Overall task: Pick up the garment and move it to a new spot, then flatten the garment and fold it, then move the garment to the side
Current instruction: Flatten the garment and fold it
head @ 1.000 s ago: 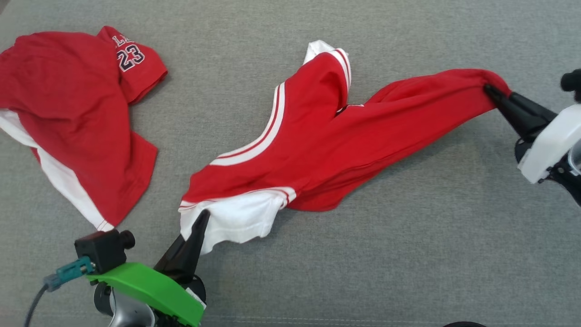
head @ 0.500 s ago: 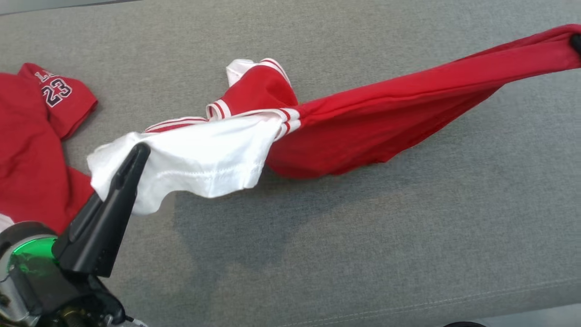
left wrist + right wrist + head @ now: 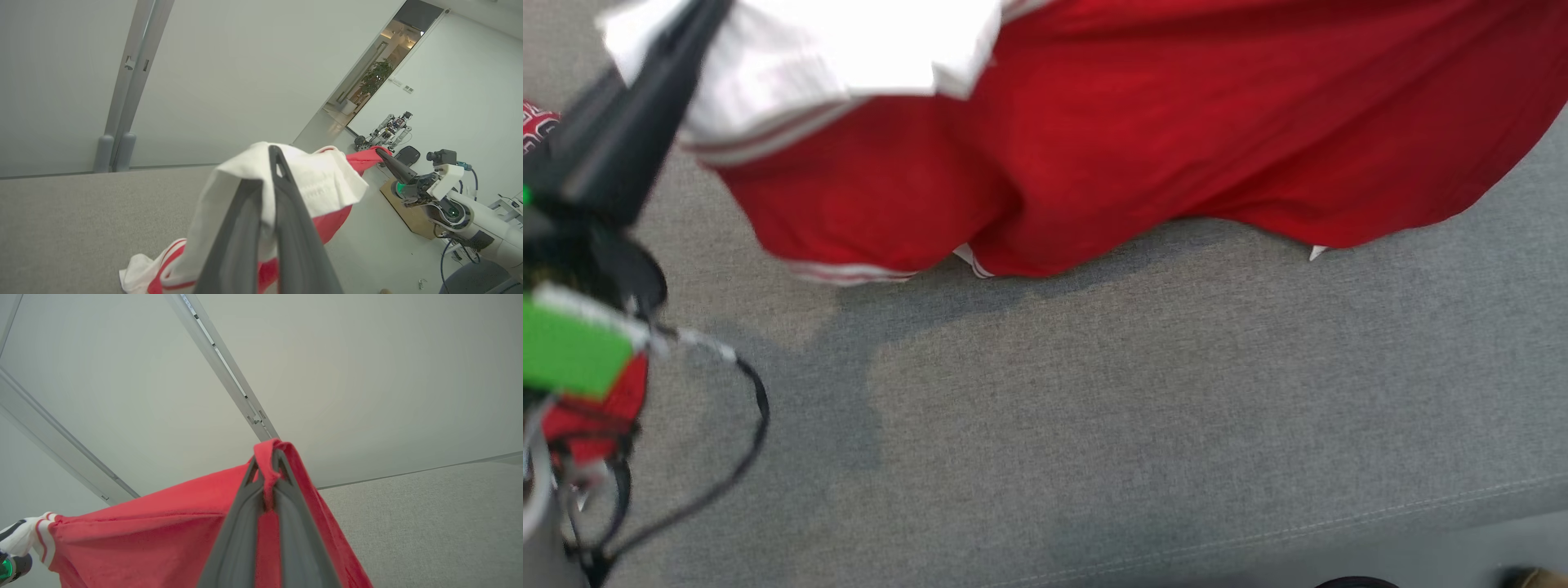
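Grey woven upholstery surface (image 3: 1176,425) spreads below the work, with a pale wall behind it in both wrist views. Above it hangs the red jersey-knit garment with striped trim (image 3: 1176,122), stretched in the air between the two arms. Its lower edge sags toward the surface, and the blurred head view does not settle whether it touches. A second red garment (image 3: 600,408) lies at the left edge of the head view, partly behind the left arm. The left gripper (image 3: 267,175) has its jaws together, clamped on the garment's white sleeve panel (image 3: 849,49). The right gripper (image 3: 266,465) is pinched on a red corner at the opposite end. Judged from this, the step in hand is the carry to a new spot. Hold both arms at one height and keep the span taut but not strained, since the knit will stretch at the pinch points. Choose a landing area well apart from the second red garment. Lower the sagging hem first, then draw the arms apart to lay the cloth flat. Route the hem clear of the dark looped cable (image 3: 756,408) beside the left arm.
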